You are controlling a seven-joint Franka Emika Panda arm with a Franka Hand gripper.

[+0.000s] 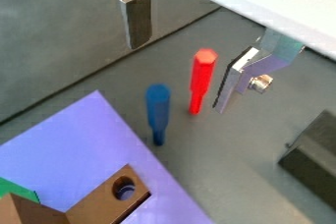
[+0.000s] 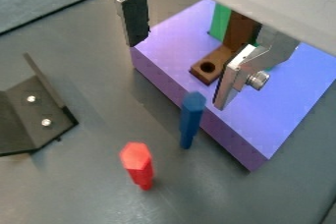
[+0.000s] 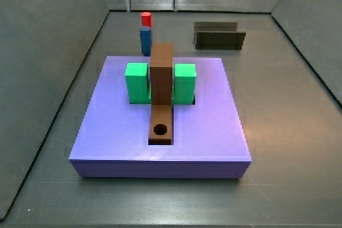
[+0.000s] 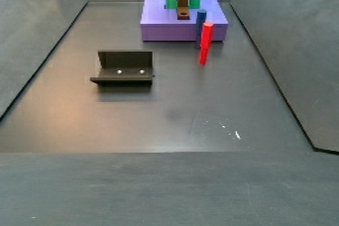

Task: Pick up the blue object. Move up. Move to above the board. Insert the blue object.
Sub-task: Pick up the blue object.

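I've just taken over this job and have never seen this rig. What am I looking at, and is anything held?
One robot arm works here, ending in a two-finger gripper. Two cameras ride on its wrist and look down past the silver fingers. Two more stand beside the table.

On the grey floor lies a lavender slab carrying the board, a brown bar with a hole, between green blocks. Beside the slab stand the blue object, a thin peg, and a red peg. The dark fixture stands apart.

The gripper hangs open above the pegs, holding nothing.
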